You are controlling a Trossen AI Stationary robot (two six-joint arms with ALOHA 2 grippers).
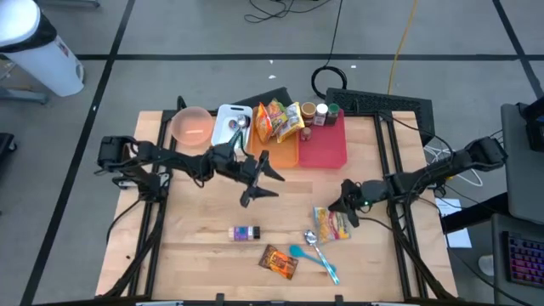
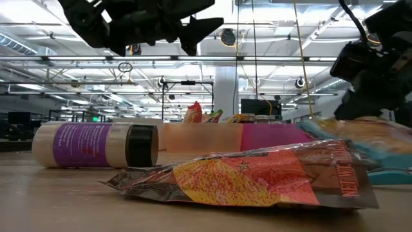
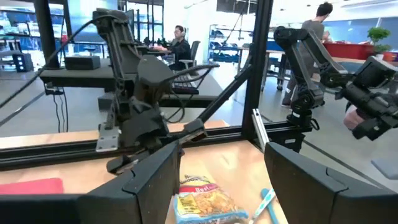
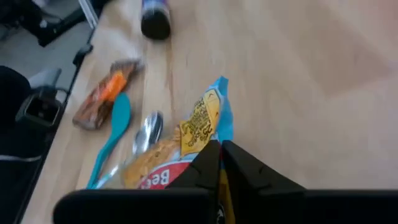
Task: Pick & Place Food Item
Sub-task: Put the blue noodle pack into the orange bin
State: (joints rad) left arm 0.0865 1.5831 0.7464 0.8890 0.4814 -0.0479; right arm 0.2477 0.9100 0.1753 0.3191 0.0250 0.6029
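Task thing: a yellow-and-blue snack bag (image 1: 331, 224) being raised off the counter (image 1: 204, 255) toward its right edge, near the front.
Right claw (image 4: 220, 163): down at the bag's rear end, fingers pressed together on the bag's edge in the right wrist view, so it looks clamped on the packet.
Left claw (image 1: 262, 177): raised over the middle of the counter, fingers apart, holding nothing; it seems to be waiting.
Lift: just begun; the bag's gripped edge is up off the wood.
Likely destination: my guess is the orange tray (image 1: 274, 146) or the red tray (image 1: 325, 143) at the back edge, where other snack packs (image 1: 280, 119) and small jars (image 1: 321, 113) already sit.
Other loose items: a blue spoon (image 1: 313, 259) and a metal spoon (image 1: 311, 240) just beside the bag, a brown-orange wrapper (image 1: 279, 262) by the front edge, a purple-labelled bottle (image 1: 245, 233) left of them.
Back-left: a pink bowl (image 1: 192, 127) and a white board (image 1: 229, 123).
Progress: the grasp appears made; the rest of the lift, carrying and releasing remain.
Risk: a thin pinch on a floppy edge could slip.
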